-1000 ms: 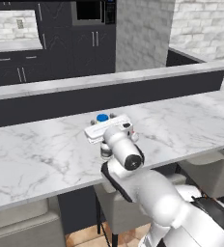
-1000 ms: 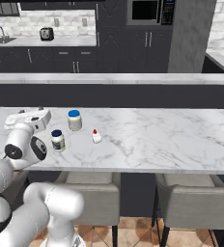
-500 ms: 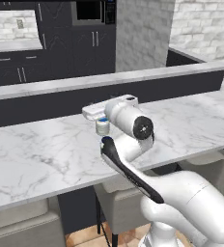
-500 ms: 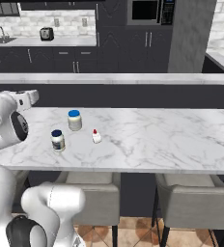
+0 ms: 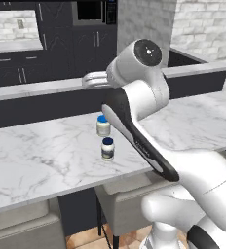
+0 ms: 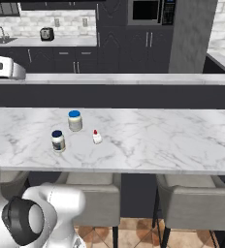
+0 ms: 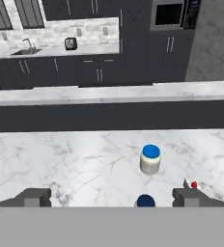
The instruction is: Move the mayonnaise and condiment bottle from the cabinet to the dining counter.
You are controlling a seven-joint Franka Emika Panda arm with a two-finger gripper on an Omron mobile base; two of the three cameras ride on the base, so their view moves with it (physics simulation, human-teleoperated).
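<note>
In the left base view the mayonnaise (image 5: 107,148) is standing upright on the dining counter (image 5: 32,160), just in front of the wider cream jar (image 5: 103,125). The arm is rising high above both jars. I judge that the release is done and the arm is pulling away; it should go straight up and back, so that the elbow is not sweeping the jars.

In the right base view the mayonnaise (image 6: 58,141) is sitting near the front edge of the bench, to the left of a small white bottle with a red tip (image 6: 97,137). No slim red bottle is showing on the bench, so the condiment bottle is probably yet to be fetched.

In the hand view the pincer (image 7: 111,197) is standing wide and empty above the mayonnaise (image 7: 145,200). Wide bare marble is lying to the left of the jar for the next thing.
</note>
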